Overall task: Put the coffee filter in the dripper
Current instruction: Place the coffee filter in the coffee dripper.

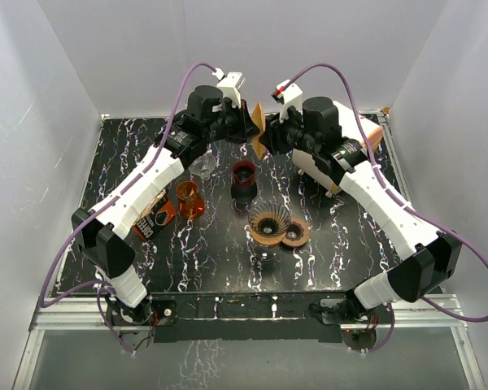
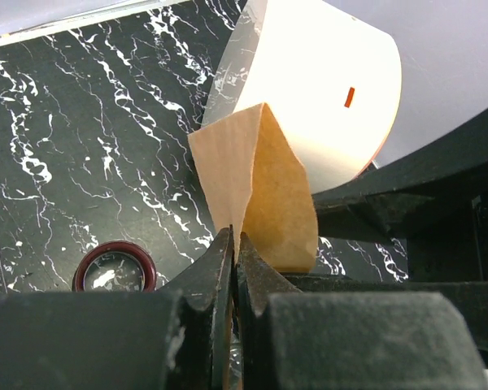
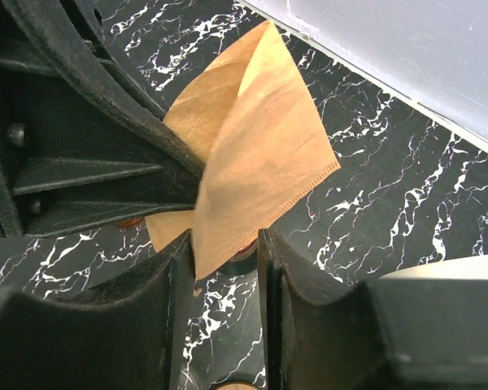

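The brown paper coffee filter (image 1: 259, 119) is held in the air at the back middle of the table. My left gripper (image 1: 249, 127) is shut on one edge of it; the left wrist view shows the jaws (image 2: 234, 237) pinched on the filter (image 2: 264, 191), which has opened into a cone. My right gripper (image 1: 267, 140) faces it, open; in the right wrist view the filter's (image 3: 252, 154) lower corner hangs between the spread fingers (image 3: 225, 241), against the left one. The brown ribbed dripper (image 1: 269, 221) stands nearer the front, below and apart from both grippers.
A dark red cup (image 1: 244, 175) stands under the grippers and shows in the left wrist view (image 2: 114, 269). An orange glass (image 1: 189, 199) and a coffee bag (image 1: 158, 216) stand at the left. A brown lid (image 1: 296, 233) lies beside the dripper. A white appliance (image 1: 329, 166) is at the right.
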Controlling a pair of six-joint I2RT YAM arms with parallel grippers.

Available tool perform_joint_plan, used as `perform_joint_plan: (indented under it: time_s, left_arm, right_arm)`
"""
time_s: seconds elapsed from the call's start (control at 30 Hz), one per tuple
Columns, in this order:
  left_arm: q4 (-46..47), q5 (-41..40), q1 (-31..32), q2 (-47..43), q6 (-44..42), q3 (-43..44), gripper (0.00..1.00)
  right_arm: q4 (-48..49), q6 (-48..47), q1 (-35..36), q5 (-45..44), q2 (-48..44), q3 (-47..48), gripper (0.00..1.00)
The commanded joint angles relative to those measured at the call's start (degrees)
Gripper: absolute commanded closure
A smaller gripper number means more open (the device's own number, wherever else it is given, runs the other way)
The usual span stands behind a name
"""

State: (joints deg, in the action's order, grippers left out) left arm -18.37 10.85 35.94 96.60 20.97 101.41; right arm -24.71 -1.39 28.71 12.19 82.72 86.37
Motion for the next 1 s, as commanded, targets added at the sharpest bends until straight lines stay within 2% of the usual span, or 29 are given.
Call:
perform_joint_plan:
  time_s: [0.0,0.23,0.47,0.7,0.97]
  left_arm:
    - [0.03,-2.7,0.85,0.71,-0.71,2.8,1.0]
    - [-1.07,-7.49,1.57,1.59,-1.89,3.75,1.0]
    - [-1.97,-11.36,2.33,2.28,-3.39,4.63,1.0]
    - [-2.18,-12.9,3.11,2.55,-4.88,4.91,1.0]
    - [-2.13,-14.01,4.2,2.72,-5.25,5.02,1.0]
  right_arm:
    - [2.21,0.65,-0.32,-0.2,-0.09,1.76,0.7]
    - [1.93,1.18,-0.32,-2.17,0.39,2.38,0.88]
    - [1.5,1.27,-0.32,-5.2,0.43,2.75,1.0]
    - [1.32,1.16,-0.32,-8.75,0.43,2.93,1.0]
    - [1.75,1.46,-0.32,-8.78,0.25,2.5,0.99]
